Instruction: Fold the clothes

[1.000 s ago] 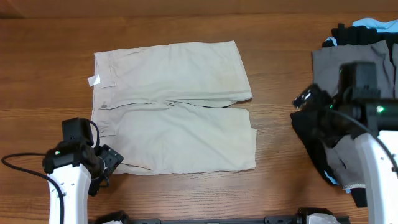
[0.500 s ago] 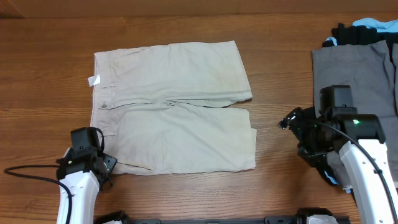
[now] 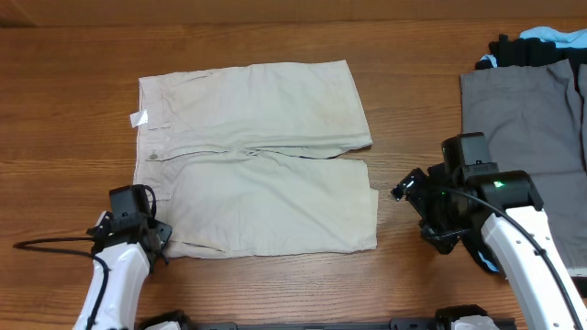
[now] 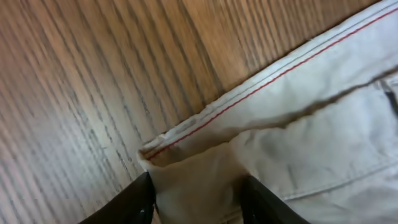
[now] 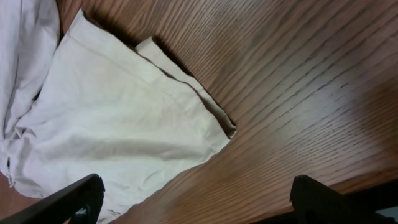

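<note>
You have a wooden table (image 3: 73,110) with the beige shorts (image 3: 257,156) spread flat on its left half. Their waistband is at the left and the two legs run to the right, one above the other in the overhead view. They are not yet folded.

At the right edge lies a pair of grey shorts (image 3: 523,119), well apart from the beige pair, with a black garment (image 3: 509,53) just past its top edge.

Your right gripper (image 3: 411,209) hangs over bare wood just right of the lower leg's hem. Its jaws are spread wide and hold nothing. The right wrist view shows the hem corner (image 5: 227,127) lying flat on the table ahead of the fingers.

Your left gripper (image 3: 151,231) is at the lower left corner of the shorts, on the waistband end. In the left wrist view its jaws are only partly open, and the corner of the cloth sits between the two fingers (image 4: 134,202), reaching both. I cannot tell whether they press it. The waistband edge there is slightly raised and shows a line of red stitching.

A small white tag (image 3: 139,118) sticks out from the waistband's upper end — far from either gripper.
</note>
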Tool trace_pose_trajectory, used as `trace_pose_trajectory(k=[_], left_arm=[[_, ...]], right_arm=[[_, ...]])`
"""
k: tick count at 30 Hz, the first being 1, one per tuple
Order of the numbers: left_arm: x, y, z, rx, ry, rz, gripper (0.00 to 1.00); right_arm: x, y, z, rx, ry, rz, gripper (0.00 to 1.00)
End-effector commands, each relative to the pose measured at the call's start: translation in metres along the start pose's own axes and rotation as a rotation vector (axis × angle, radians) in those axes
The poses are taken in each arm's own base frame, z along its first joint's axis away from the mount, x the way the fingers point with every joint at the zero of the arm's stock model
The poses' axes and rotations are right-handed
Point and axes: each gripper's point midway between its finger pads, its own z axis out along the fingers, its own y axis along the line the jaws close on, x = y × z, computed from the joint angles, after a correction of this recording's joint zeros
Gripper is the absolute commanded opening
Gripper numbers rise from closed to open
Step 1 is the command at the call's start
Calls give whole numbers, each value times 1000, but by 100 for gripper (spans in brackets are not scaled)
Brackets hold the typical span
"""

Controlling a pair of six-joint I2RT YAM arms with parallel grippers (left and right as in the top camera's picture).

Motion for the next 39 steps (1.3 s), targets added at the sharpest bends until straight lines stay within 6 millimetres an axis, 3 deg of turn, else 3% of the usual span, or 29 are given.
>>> trace_pose_trajectory(k=[1, 2, 6, 8, 18, 27, 33, 39], left_arm=[[15, 12, 13, -65, 56, 9, 43], [16, 13, 14, -72, 62, 11, 40], [22, 15, 15, -78, 93, 47, 11], [26, 14, 14, -66, 115, 68, 4], [41, 28, 10, -115, 191, 128, 5], [46, 24, 10, -87, 218, 141, 7], [46, 24, 10, -87, 219, 141, 8], [46, 24, 10, -85, 221, 140, 9]], right_arm=[[4, -1, -1, -2, 2, 13, 100], [5, -2, -1, 1, 6, 14, 100], [12, -8, -1, 23, 38, 25, 100], [15, -11, -2, 35, 49, 30, 100], [30, -12, 3, 56, 90, 17, 100], [66, -15, 59, 56, 156, 41, 99], [62, -15, 90, 5, 111, 109, 85], [57, -29, 118, -22, 85, 201, 82]])
